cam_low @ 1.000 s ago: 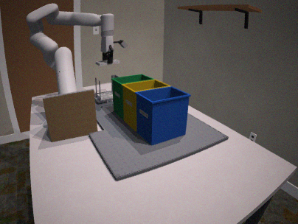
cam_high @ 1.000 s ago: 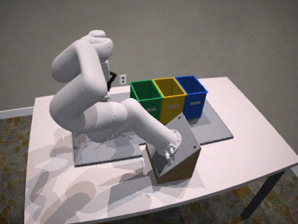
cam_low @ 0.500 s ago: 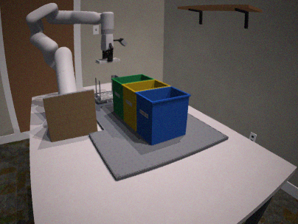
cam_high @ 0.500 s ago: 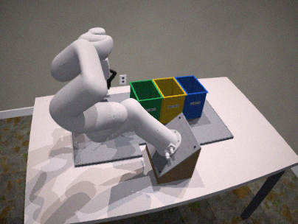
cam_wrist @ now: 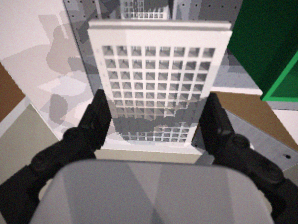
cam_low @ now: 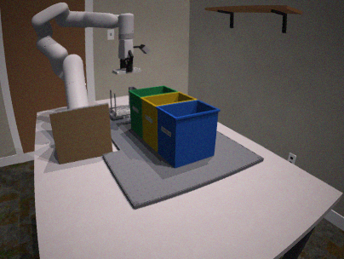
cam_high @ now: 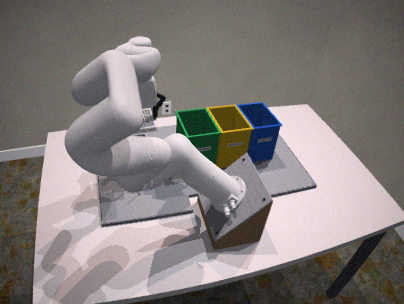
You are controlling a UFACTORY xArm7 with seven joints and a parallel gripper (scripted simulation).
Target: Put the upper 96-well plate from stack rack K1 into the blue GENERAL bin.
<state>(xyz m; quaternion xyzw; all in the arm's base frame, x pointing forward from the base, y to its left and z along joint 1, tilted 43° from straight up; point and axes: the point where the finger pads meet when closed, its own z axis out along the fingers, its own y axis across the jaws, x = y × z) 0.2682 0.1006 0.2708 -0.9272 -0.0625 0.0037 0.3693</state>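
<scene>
My gripper [cam_wrist: 155, 103] is shut on the white 96-well plate [cam_wrist: 157, 85], gripping its two long sides. In the exterior view the gripper [cam_low: 126, 66] holds the plate [cam_low: 124, 71] level, high above the table and just left of the green bin [cam_low: 146, 108]. The rack K1 [cam_low: 116, 108] stands below on the table with the lower plate on it; that plate shows at the top edge of the wrist view [cam_wrist: 145, 9]. The blue bin [cam_low: 187, 132] is the nearest of the three in that view, and farthest right in the top view [cam_high: 261, 130].
The yellow bin [cam_low: 163, 117] stands between the green and blue bins, all upright on a grey mat [cam_low: 179, 170]. A brown wedge-shaped block [cam_low: 81, 132] sits at the arm's base. The arm's own links hide the rack in the top view.
</scene>
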